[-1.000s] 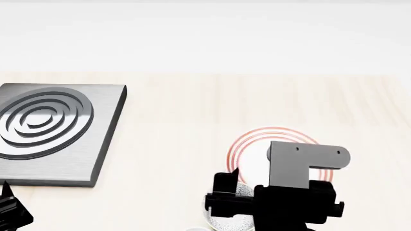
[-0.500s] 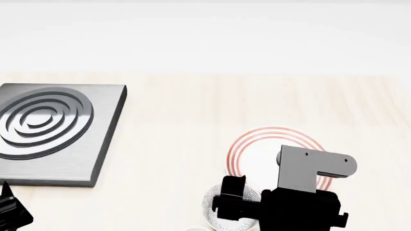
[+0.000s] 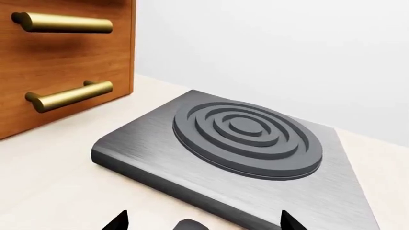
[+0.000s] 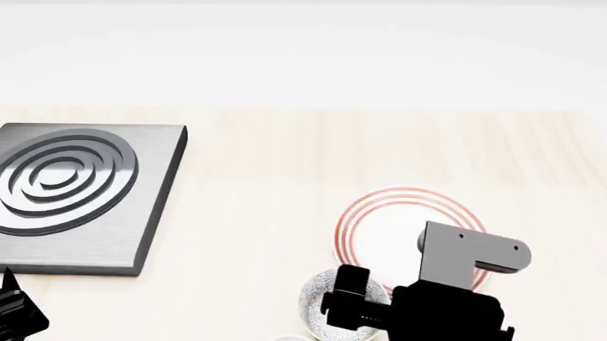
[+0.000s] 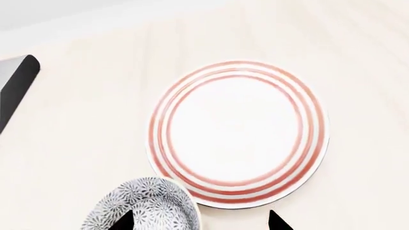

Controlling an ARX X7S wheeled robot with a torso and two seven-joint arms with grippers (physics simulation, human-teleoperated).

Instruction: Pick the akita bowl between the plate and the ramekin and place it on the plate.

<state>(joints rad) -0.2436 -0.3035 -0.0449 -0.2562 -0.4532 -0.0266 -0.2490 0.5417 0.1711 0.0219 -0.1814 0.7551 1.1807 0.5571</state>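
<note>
Beside plate [image 5: 236, 132], akita bowl [image 5: 143, 206] on table; right tool [image 5: 199, 221] spread, ungrasping.

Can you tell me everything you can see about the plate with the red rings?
The plate is flat, round and glossy white, with thin red rings circling its rim and a plain white middle. It lies level on the pale wooden table with nothing on it. The speckled akita bowl sits right beside its edge; whether they touch is unclear. From the head camera, the right arm hides part of the plate's near side.
</note>
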